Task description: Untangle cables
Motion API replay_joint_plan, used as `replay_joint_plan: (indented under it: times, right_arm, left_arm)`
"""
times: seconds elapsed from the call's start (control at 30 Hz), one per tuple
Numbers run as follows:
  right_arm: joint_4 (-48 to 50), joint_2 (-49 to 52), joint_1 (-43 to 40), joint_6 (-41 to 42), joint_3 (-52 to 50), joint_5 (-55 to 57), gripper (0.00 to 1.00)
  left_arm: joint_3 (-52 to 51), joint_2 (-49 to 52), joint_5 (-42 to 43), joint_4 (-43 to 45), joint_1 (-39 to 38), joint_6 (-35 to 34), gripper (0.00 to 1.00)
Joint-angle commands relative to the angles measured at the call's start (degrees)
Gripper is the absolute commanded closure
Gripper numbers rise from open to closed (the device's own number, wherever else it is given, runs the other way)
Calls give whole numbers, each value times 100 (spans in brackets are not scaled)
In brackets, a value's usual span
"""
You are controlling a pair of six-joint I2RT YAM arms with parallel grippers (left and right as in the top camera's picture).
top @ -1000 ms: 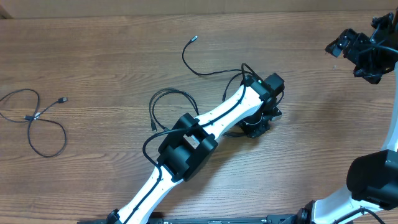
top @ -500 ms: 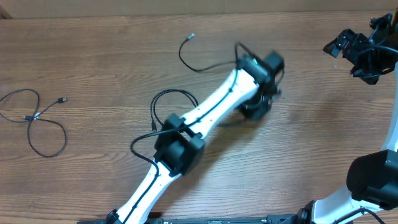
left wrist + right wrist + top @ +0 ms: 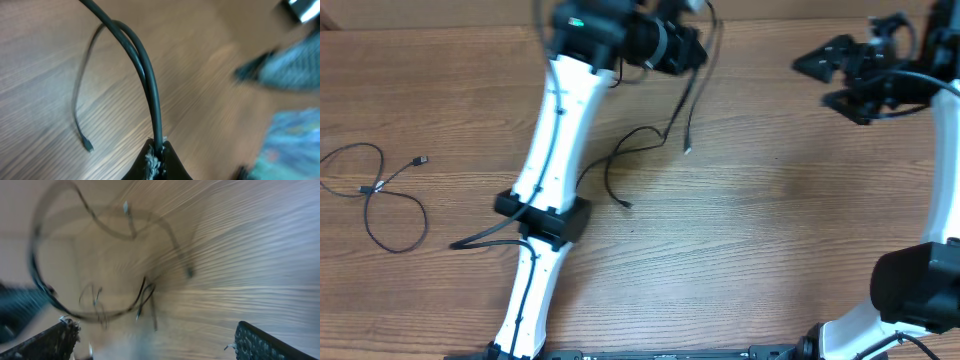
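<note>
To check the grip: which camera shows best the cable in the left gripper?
Left wrist: the cable runs doubled into the shut left gripper. Overhead shows it dangling, gripper blurred. Right wrist shows only blurred loops.

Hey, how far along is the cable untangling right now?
Done: one cable lies alone at the left of the table. In hand: the left fingers are shut on a doubled cable, holding it above the table with its ends hanging. Left: those strands do not look separated yet, and the right fingers are open, holding nothing.
</note>
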Motion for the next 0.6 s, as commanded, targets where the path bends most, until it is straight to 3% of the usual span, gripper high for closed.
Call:
replay_joint_plan:
  times: [0.0, 0.13, 0.27, 0.33, 0.4, 0.57]
  right_arm:
    - [59, 81, 470, -354, 125, -308, 4]
    - [328, 81, 1067, -1008, 125, -398, 5]
    - [750, 83, 1652, -1137, 125, -479, 5]
    - [1084, 83, 1961, -1106, 125, -476, 11]
    - [1460, 83, 2253, -1069, 125, -396, 24]
    - [1943, 83, 2503, -354, 125, 190, 31]
  left_arm:
    - [138, -205, 1325, 247, 404, -964, 96]
    - [138, -227, 1720, 444, 732, -1600, 96]
    - [136, -227, 1718, 437, 800, -1786, 96]
    - [136, -227, 1725, 411, 787, -1867, 96]
    - [133, -227, 1720, 358, 754, -1867, 96]
    - [133, -227, 1720, 269, 765, -1864, 96]
